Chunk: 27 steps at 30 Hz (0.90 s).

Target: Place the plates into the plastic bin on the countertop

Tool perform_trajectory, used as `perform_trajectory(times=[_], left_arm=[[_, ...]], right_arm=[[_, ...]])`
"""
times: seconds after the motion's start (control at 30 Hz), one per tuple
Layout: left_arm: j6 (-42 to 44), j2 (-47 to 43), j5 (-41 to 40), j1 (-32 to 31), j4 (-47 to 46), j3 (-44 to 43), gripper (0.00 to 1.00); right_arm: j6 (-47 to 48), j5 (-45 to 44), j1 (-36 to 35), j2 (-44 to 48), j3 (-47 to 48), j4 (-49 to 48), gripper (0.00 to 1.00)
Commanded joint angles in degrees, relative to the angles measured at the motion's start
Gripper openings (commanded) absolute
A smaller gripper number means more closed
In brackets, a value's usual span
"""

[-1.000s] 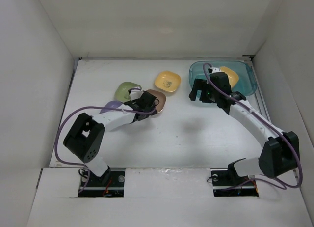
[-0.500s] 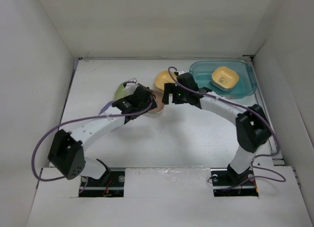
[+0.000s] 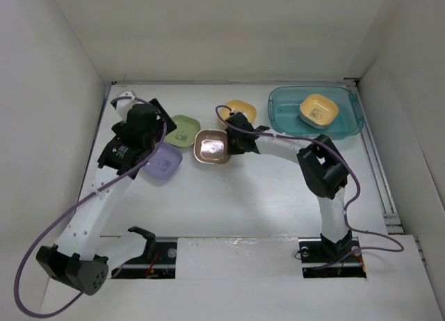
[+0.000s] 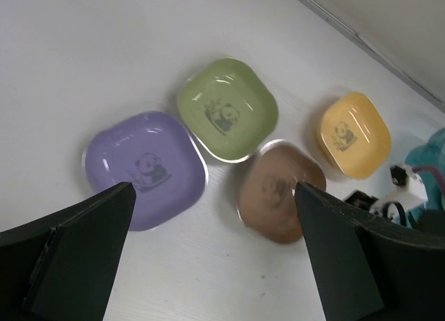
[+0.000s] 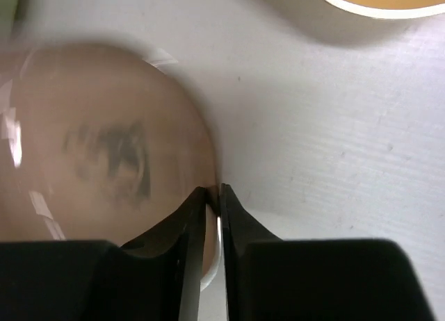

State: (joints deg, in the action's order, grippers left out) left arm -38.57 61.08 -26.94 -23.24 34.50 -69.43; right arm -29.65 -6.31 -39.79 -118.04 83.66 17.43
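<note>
Brown plate (image 5: 104,161) pinched at its rim by the right gripper (image 5: 212,190), jaws nearly closed on it; lift level before swinging to the bin (image 3: 285,116); left gripper (image 4: 214,189) gapes wide, empty.

Top camera looks down from behind; left wrist from above, right wrist close up; all share a glossy brown-pink rounded-square plate (image 3: 211,147).
</note>
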Motion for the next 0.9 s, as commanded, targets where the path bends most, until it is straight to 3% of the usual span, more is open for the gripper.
perform_trajectory(times=[0.0,0.07,0.13,0.23,0.4,0.53,0.63,0.8,0.87], left_arm=[[6.21,-2.71,4.77,8.02,-0.30,2.80,1.00],[7.71,-3.42,8.64,12.32,-0.84,4.03,1.00],[8.51,-3.42,8.66,12.87,-1.54,4.92,1.00],[9.20,-2.90,10.76,12.87,-2.94,6.05,1.00],[10.96,-2.37,14.80,12.87,-6.72,8.60,1.00],[12.28,-3.42,17.88,12.87,-8.75,10.28,1.00],[13.51,-4.13,22.69,12.87,-11.29,11.60,1.00],[14.31,-4.13,28.34,12.87,-13.14,12.21,1.00],[14.92,-4.13,28.34,12.87,-13.14,12.21,1.00]], right_arm=[[-1.55,-2.75,-0.98,2.54,-3.13,1.38,0.17],[-1.55,-4.23,-0.99,5.44,-5.25,0.85,0.11],[-2.17,-4.85,-1.61,8.85,-7.80,0.85,0.11],[-2.69,-7.40,-2.13,12.12,-8.34,3.13,0.00],[-2.00,-9.34,-1.08,21.08,-7.38,6.82,0.00],[0.46,-10.14,6.02,25.23,-3.86,9.46,0.00],[1.70,-10.13,15.77,24.97,-0.61,10.96,0.00],[1.61,-2.06,34.29,22.33,-0.07,9.12,0.00],[1.08,1.11,38.10,20.49,-0.07,7.35,0.00]])
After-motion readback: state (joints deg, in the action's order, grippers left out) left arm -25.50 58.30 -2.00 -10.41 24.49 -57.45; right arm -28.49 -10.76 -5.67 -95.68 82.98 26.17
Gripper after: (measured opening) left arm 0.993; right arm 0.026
